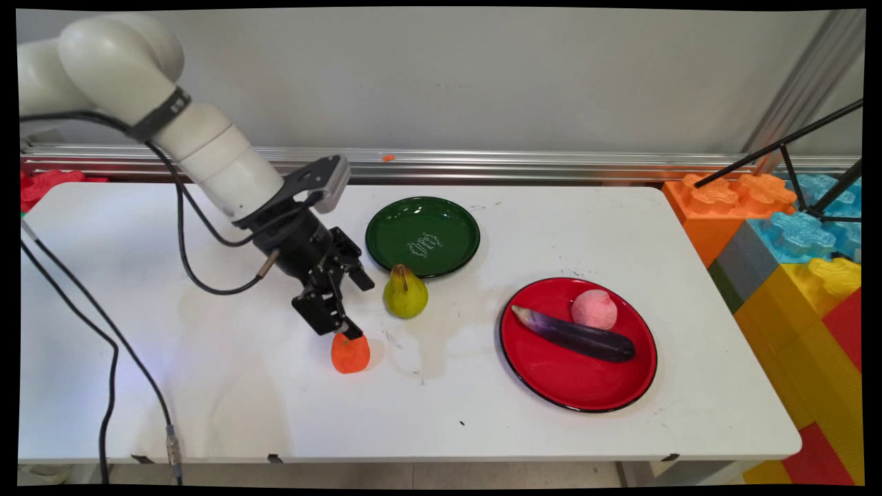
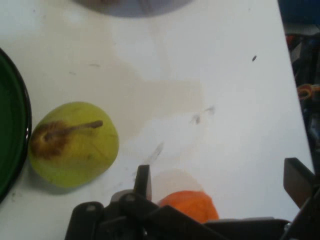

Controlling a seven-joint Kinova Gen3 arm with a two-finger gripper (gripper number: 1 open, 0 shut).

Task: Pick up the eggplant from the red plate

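My black gripper [image 1: 360, 308] hangs open well above the table, tilted down toward a small orange fruit [image 1: 350, 353]. Its lower fingertip is still some way above the fruit. In the hand view the gripper [image 2: 220, 182] has its fingers spread wide, and the orange fruit [image 2: 192, 205] lies between them, partly hidden by the linkage. A yellow-green pear [image 1: 405, 295] stands upright just right of the gripper, beside the rim of an empty dark green plate [image 1: 393, 227]. The hand view shows the pear [image 2: 75, 145] and the green plate's edge [image 2: 12, 140] at left.
A red plate [image 1: 551, 386] at the right holds a purple eggplant [image 1: 575, 334] and a pink fruit [image 1: 594, 309]. Large coloured toy bricks [image 1: 792, 275] stand off the table's right end, with a black tripod [image 1: 792, 151] over them. Black cables [image 1: 110, 358] hang at left.
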